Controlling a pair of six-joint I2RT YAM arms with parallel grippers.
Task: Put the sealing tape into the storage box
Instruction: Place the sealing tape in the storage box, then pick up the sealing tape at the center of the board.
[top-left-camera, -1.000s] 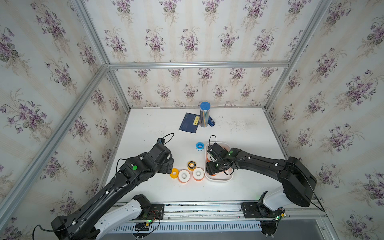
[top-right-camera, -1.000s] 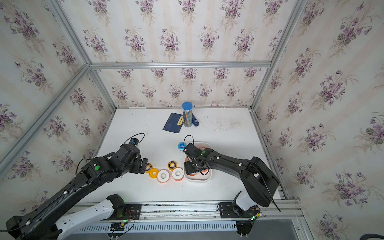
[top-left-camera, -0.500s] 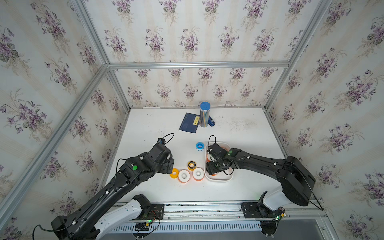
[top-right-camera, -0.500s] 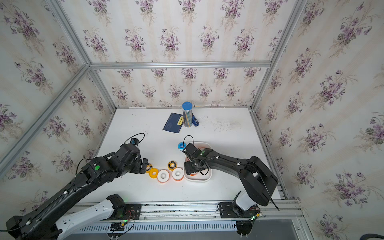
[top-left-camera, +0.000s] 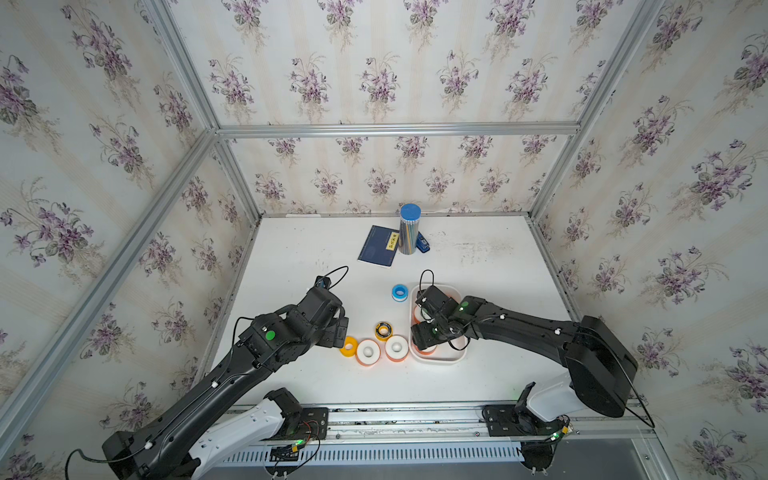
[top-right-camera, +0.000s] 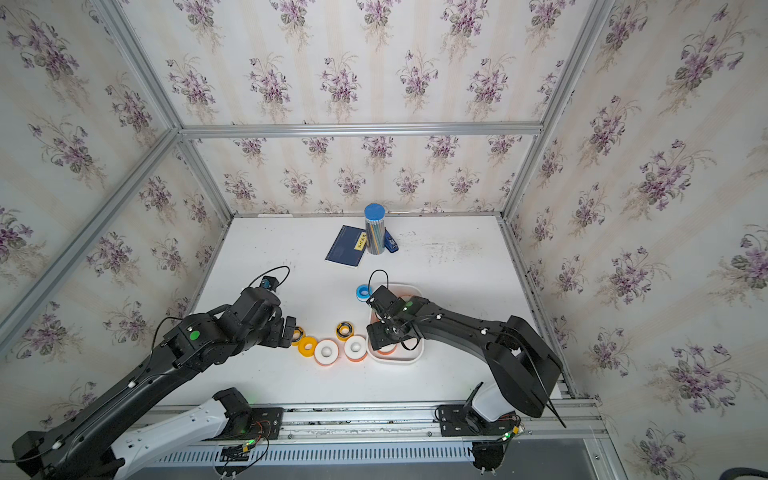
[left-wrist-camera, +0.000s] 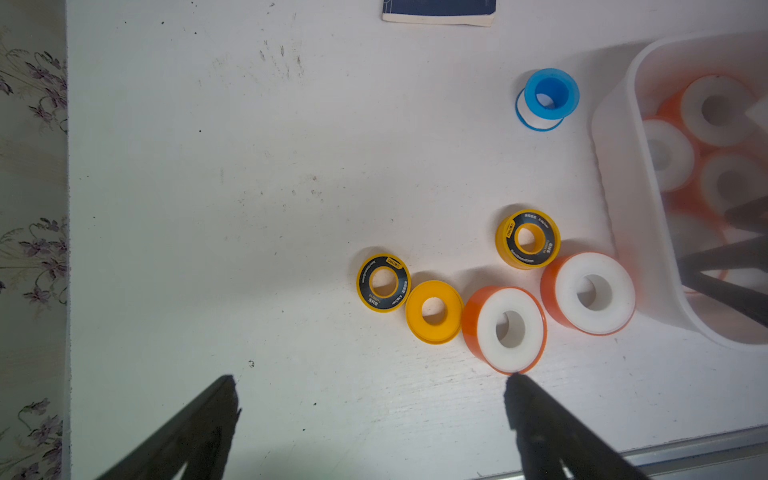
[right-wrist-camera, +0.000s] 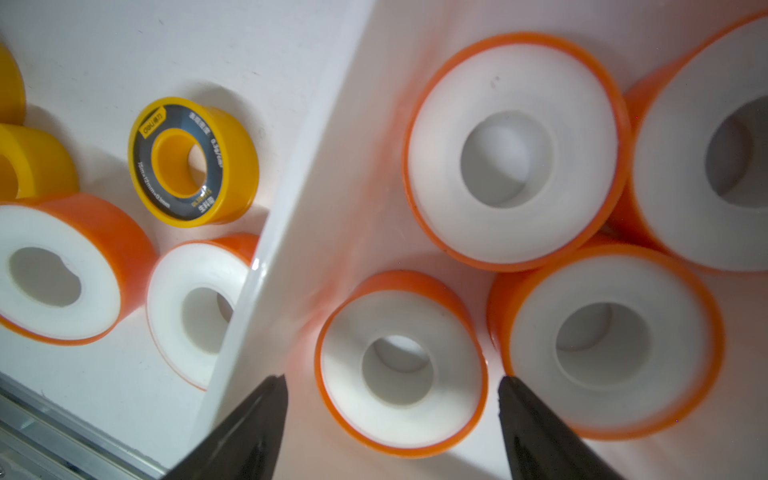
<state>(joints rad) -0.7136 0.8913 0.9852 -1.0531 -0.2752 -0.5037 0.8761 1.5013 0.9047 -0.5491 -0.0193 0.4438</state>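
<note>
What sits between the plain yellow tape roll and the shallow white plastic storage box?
Two orange-rimmed white tape rolls, side by side, clearest in the left wrist view.

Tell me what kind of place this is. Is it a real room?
Probably a robot practice booth, not a real room. Flowery wallpaper panels sit in a metal frame, and a left arm and right arm are fixed to a rail beside a table of tape rolls.

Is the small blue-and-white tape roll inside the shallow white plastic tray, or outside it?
Outside. The blue-and-white tape roll sits on the table beside the white plastic tray, not touching its wall.
</note>
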